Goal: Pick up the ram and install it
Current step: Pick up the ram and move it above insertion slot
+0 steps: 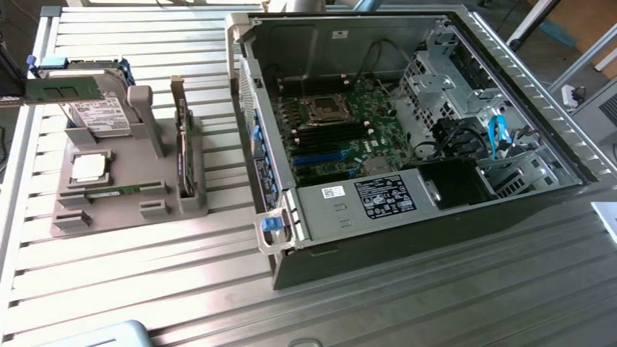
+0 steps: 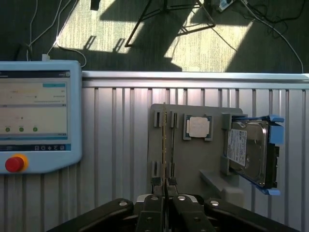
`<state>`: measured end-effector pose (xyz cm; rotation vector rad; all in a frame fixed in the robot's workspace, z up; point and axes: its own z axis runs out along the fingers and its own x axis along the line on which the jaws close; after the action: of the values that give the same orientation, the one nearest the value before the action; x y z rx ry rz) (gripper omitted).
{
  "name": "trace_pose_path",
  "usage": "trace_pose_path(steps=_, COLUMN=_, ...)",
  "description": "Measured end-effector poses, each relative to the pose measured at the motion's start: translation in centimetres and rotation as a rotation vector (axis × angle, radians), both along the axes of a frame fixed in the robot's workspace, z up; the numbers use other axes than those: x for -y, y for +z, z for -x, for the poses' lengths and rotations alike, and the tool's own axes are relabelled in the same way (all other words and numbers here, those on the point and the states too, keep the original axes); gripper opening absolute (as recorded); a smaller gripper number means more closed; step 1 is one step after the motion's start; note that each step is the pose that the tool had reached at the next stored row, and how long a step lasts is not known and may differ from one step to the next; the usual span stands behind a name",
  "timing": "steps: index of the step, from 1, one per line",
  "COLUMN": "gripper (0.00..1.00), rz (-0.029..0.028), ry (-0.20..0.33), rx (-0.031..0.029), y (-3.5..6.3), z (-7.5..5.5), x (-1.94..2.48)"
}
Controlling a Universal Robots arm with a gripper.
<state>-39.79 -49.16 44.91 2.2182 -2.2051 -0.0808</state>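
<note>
Gripper (image 2: 166,207) looked down from well above a slatted table (image 1: 144,289), clamped on a ram. In the wrist view a thin edge-on strip (image 2: 167,145) ran out from the gripper across the gray holder (image 2: 193,164). The strip was a ram and sat in the gripper, not in the holder. In the exterior view the ram (image 1: 114,191) stood on edge in a holder slot between two brackets, just beside the CPU (image 1: 89,168). The other ram (image 1: 63,89) was held up in the gripper, with its flat face and dark chips toward the camera. A card (image 1: 183,137) stood upright along the holder's side toward the exterior view's right. The case (image 1: 386,246) lay open on the exterior view's right, near the holder but not touching it, with the motherboard (image 1: 337,130) exposed. Both rams were well apart from the motherboard. A pendant (image 2: 36,116) with a red button lay on the table near the holder.
</note>
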Motion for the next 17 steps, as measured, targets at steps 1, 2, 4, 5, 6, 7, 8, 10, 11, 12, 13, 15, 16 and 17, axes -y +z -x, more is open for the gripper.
trace_pose_path(steps=1, gripper=0.13, rz=0.0, ry=0.0, rx=0.0, y=0.0, z=0.0, x=0.0)
trace_pose_path(steps=2, gripper=0.13, rz=0.0, ry=0.0, rx=0.0, y=0.0, z=0.0, x=0.0)
trace_pose_path(steps=4, gripper=0.13, rz=0.0004, ry=0.0, rx=-0.0004, y=0.03, z=-0.2, x=0.0)
trace_pose_path(steps=5, gripper=0.13, rz=0.0003, ry=0.0, rx=-0.0002, y=0.01, z=-0.5, x=0.0)
trace_pose_path(steps=6, gripper=0.13, rz=0.0001, ry=0.0, rx=-0.0001, y=-0.01, z=-0.7, x=0.0)
trace_pose_path(steps=7, gripper=0.13, rz=0.0001, ry=0.0, rx=-0.0003, y=-0.02, z=-1.2, x=0.0)
trace_pose_path(steps=8, gripper=0.13, rz=0.0001, ry=0.0, rx=-0.0002, y=-0.03, z=-1.6, x=0.0)
trace_pose_path(steps=10, gripper=0.13, rz=0.0001, ry=0.0, rx=-0.0002, y=-0.05, z=-2.3, x=0.0)
trace_pose_path(steps=11, gripper=0.13, rz=0.0002, ry=0.0, rx=-0.0003, y=-0.05, z=-2.7, x=0.0)
trace_pose_path(steps=12, gripper=0.13, rz=0.0002, ry=0.0, rx=-0.0003, y=-0.06, z=-3.1, x=0.0)
trace_pose_path(steps=13, gripper=0.13, rz=0.0004, ry=0.0, rx=-0.0004, y=-0.06, z=-3.6, x=0.0)
trace_pose_path(steps=15, gripper=0.13, rz=0.001, ry=0.0, rx=-0.0006, y=-0.07, z=-5.2, x=0.0)
trace_pose_path(steps=16, gripper=0.13, rz=0.0013, ry=-0.001, rx=-0.0005, y=-0.09, z=-6.0, x=0.0)
trace_pose_path(steps=17, gripper=0.13, rz=0.0015, ry=-0.001, rx=-0.0006, y=-0.09, z=-6.9, x=0.0)
